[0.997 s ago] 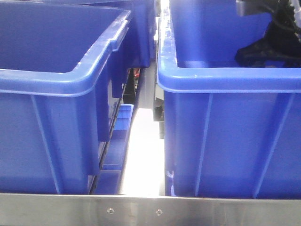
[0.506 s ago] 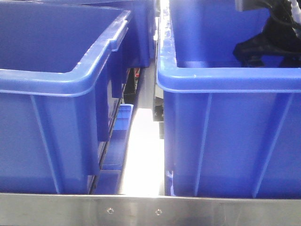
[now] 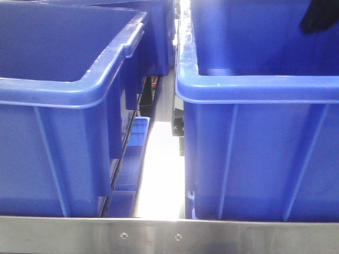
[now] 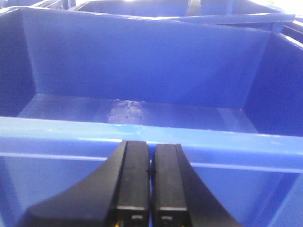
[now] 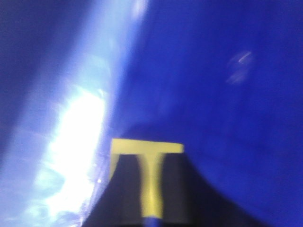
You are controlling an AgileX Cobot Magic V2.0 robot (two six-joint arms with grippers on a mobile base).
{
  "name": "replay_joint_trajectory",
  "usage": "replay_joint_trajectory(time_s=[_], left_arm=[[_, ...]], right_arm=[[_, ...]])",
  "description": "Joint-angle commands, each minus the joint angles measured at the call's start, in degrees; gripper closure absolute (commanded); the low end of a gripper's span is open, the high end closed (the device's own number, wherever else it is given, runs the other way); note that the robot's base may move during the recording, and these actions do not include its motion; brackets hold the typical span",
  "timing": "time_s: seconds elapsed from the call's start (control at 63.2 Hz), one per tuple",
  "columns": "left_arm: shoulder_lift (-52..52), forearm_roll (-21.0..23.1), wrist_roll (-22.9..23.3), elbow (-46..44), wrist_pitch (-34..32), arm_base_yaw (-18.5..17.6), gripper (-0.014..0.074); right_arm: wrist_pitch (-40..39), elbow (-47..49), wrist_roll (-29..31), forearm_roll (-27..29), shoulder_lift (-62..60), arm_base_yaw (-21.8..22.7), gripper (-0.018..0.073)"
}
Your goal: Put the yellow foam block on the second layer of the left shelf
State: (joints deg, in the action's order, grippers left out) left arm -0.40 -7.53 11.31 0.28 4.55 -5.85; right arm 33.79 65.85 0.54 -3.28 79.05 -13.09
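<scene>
Inside the right blue bin [image 3: 254,137], the right gripper [image 5: 150,187] jaws clench the yellow foam block [image 5: 147,147], its visible top edge level, while the left gripper [image 4: 150,175] jaws are pressed together, empty.

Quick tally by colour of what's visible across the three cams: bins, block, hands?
Blue bins: at least 3, left bin, right bin and another behind the left bin
Yellow foam block: 1, held in the right hand
Black hands: 2, the other being the left hand, shut and holding nothing
Total: at least 6
</scene>
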Motion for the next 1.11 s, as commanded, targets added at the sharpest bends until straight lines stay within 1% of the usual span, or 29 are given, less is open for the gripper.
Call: replay_joint_trajectory(time_s=[0.0, 0.127, 0.396, 0.554, 0.649, 0.807, 1.092], left_arm=[[0.4, 0.4, 0.2, 1.5, -4.9, -0.3, 0.046], [0.4, 0.4, 0.2, 1.5, -4.9, -0.3, 0.046], [0.4, 0.4, 0.2, 1.5, -4.9, -0.3, 0.046], [0.4, 0.4, 0.2, 1.5, -4.9, -0.3, 0.046], [0.4, 0.4, 0.2, 1.5, -4.9, -0.3, 0.046], [0.4, 0.4, 0.2, 1.5, -4.9, -0.3, 0.046], [0.4, 0.4, 0.2, 1.5, -4.9, -0.3, 0.046]], right_arm=[[-4.9, -1.0, 0.3, -0.1, -6.0, 0.1, 0.0526], [-7.9, -7.3, 0.3, -0.1, -12.5, 0.1, 0.0526], [-14.8, -24.9, 0.3, 0.2, -30.1, 0.1, 0.0526], [-14.5, -31.7, 0.3, 0.6, -41.2, 0.1, 0.0526], [-12.8, -34.0, 0.3, 0.6, -47.5, 0.1, 0.0526], [-7.8, -35.2, 0.3, 0.6, -54.0, 0.1, 0.0526], [-7.5, -35.2, 0.3, 0.6, -55.6, 0.1, 0.0526]])
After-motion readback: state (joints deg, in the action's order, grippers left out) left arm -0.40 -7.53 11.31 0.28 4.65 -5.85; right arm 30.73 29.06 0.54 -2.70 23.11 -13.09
